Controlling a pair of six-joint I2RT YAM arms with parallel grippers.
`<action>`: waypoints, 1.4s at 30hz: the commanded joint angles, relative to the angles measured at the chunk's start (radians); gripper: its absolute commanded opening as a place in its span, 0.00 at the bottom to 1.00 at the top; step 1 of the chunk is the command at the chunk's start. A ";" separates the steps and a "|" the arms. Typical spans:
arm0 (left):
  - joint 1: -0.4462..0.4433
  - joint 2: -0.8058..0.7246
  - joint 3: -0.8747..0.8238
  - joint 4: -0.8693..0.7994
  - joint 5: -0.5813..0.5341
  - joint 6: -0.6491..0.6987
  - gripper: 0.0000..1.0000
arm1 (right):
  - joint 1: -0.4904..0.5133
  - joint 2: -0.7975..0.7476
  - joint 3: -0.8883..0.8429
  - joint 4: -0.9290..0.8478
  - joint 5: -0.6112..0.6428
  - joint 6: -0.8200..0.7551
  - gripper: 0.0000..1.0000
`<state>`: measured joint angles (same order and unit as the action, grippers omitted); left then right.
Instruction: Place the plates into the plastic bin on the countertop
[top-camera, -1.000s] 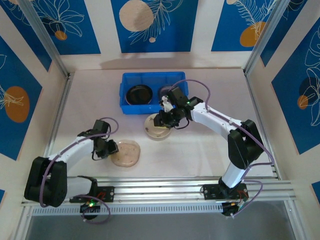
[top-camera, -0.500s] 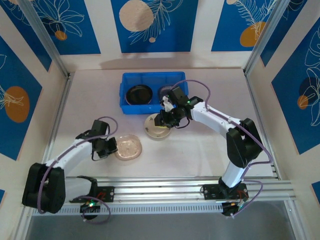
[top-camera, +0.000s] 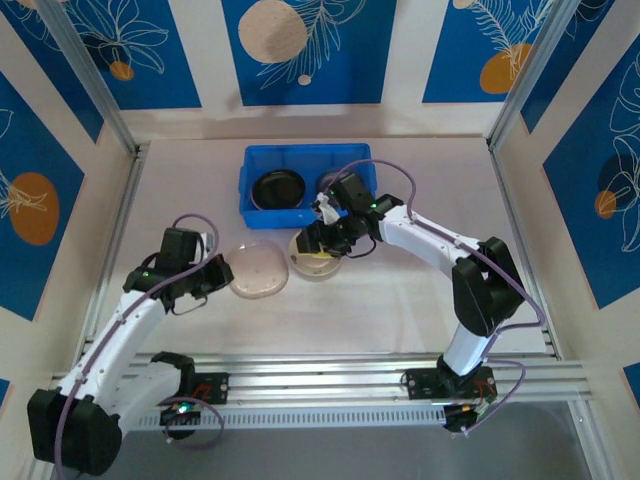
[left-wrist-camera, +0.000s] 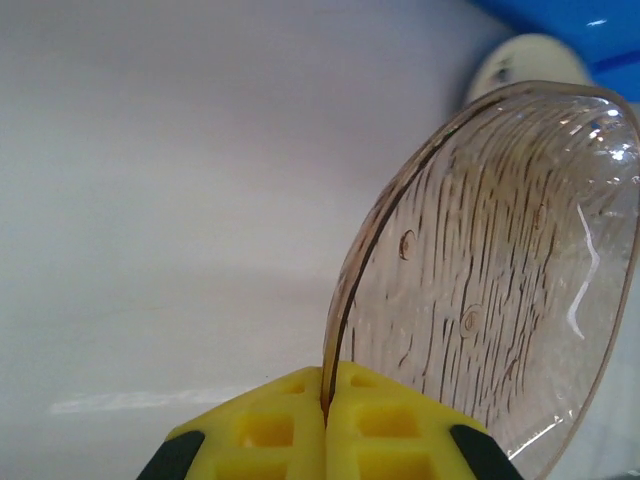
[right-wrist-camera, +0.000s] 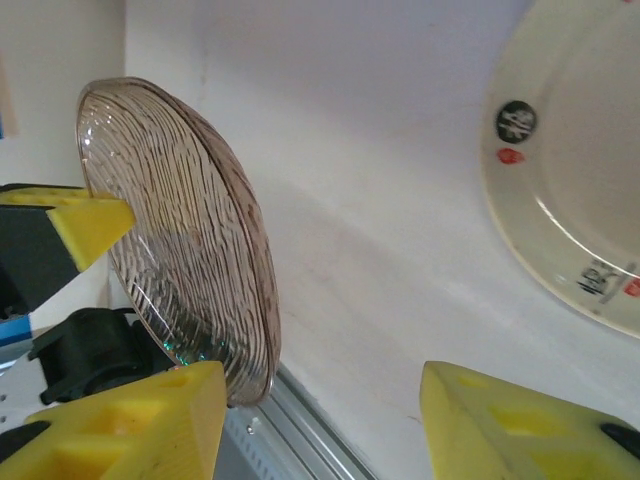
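My left gripper (top-camera: 217, 272) is shut on the rim of a translucent pinkish plate (top-camera: 258, 270), held off the countertop (top-camera: 400, 300) and tilted on edge. In the left wrist view the yellow fingers (left-wrist-camera: 380, 420) pinch the ribbed pinkish plate (left-wrist-camera: 490, 260). My right gripper (top-camera: 318, 243) hangs open over the left part of a beige plate (top-camera: 318, 266) in front of the blue bin (top-camera: 255, 212). The right wrist view shows the beige plate (right-wrist-camera: 580, 170) and the pinkish plate (right-wrist-camera: 180, 230), with nothing between the right gripper's (right-wrist-camera: 325, 420) fingers. In the bin lie a glossy black plate (top-camera: 278, 188) and a greyish plate (top-camera: 329, 182).
Aluminium rails (top-camera: 330, 375) run along the near edge and sides. Blue-patterned wall panels (top-camera: 310, 50) close off the back and sides. The bin stands at the back centre of the countertop; the right arm's forearm (top-camera: 430, 235) stretches across the right half.
The left arm has lifted the pinkish plate and carried it up and slightly towards the back. The right gripper has barely moved.
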<state>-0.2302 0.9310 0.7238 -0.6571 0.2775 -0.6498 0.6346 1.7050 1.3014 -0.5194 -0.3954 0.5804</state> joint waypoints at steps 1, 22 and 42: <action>0.001 0.017 0.049 0.025 0.108 -0.034 0.00 | 0.007 -0.040 0.010 0.042 -0.049 0.000 0.56; -0.023 0.157 0.103 0.190 0.189 -0.094 0.24 | 0.009 0.013 0.045 0.088 -0.086 0.028 0.00; -0.042 0.359 0.337 0.116 0.052 0.029 0.00 | -0.174 -0.168 0.043 0.017 0.065 0.025 0.57</action>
<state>-0.2569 1.2495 0.9863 -0.5228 0.3714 -0.6762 0.5297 1.6382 1.3212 -0.4694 -0.3504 0.6266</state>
